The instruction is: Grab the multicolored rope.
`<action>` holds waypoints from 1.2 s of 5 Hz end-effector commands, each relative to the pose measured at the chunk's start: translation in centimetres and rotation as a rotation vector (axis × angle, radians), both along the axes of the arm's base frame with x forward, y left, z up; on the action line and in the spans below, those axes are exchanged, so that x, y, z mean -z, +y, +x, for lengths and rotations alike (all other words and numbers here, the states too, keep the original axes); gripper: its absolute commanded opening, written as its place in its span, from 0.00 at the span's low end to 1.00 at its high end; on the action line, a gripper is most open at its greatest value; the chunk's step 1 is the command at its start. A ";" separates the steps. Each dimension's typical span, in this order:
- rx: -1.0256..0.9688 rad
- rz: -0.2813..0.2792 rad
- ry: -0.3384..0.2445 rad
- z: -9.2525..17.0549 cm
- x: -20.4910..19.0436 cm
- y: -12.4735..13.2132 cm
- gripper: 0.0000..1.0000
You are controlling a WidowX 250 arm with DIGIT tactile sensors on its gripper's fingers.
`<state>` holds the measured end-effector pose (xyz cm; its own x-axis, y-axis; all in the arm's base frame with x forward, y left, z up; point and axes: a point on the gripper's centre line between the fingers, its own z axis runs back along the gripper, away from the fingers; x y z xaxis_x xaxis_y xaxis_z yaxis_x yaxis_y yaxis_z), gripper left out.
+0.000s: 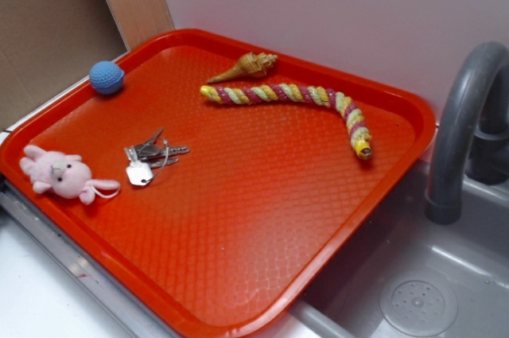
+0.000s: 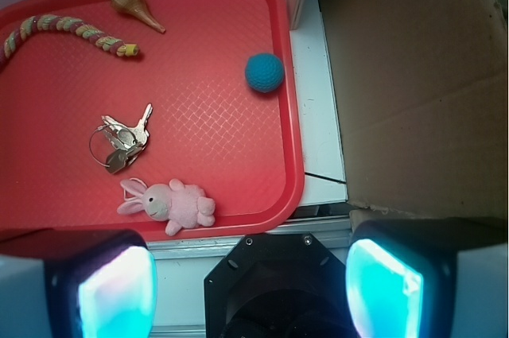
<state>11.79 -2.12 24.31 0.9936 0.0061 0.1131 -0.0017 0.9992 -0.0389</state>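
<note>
- Here, through the wrist camera, I see my gripper (image 2: 250,286) with its two fingers (image 2: 115,290) spread wide apart, nothing between them; it sits off the near edge of the tray, high above it.
- Closest to the gripper lies a pink plush bunny (image 2: 169,204), just inside the rim of the red tray (image 2: 296,155).
- Just beyond the bunny I see a bunch of keys (image 2: 121,141) lying flat on the tray floor.
- A blue ball (image 2: 264,72) rests near the tray's edge, well apart from the keys.
- The multicolored rope (image 1: 296,103) lies at the far side of the tray, stretched out with a bend near one end; its yellow, pink and pale green strands are untouched, and it is well apart from the gripper.
- A tan seashell (image 1: 246,66) sits just beside the rope's straight part, toward the rim, not touching it.
- In the exterior view, a grey sink (image 1: 429,290) with a grey faucet (image 1: 457,131) stands next to the tray.
</note>
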 end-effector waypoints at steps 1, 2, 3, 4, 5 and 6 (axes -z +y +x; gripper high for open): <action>0.000 0.000 0.000 0.0 0.0 0.0 1.00; 0.160 0.060 -0.067 1.9 0.9 -1.5 1.00; 0.328 0.122 -0.126 3.7 1.5 -3.2 1.00; 0.574 0.095 -0.187 5.7 3.9 -6.4 1.00; 0.676 0.121 -0.206 8.4 6.1 -9.1 1.00; 0.712 0.142 -0.227 11.8 8.2 -11.9 1.00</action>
<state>23.67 -13.22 14.25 0.7282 -0.6551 0.2014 0.6363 0.7554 0.1565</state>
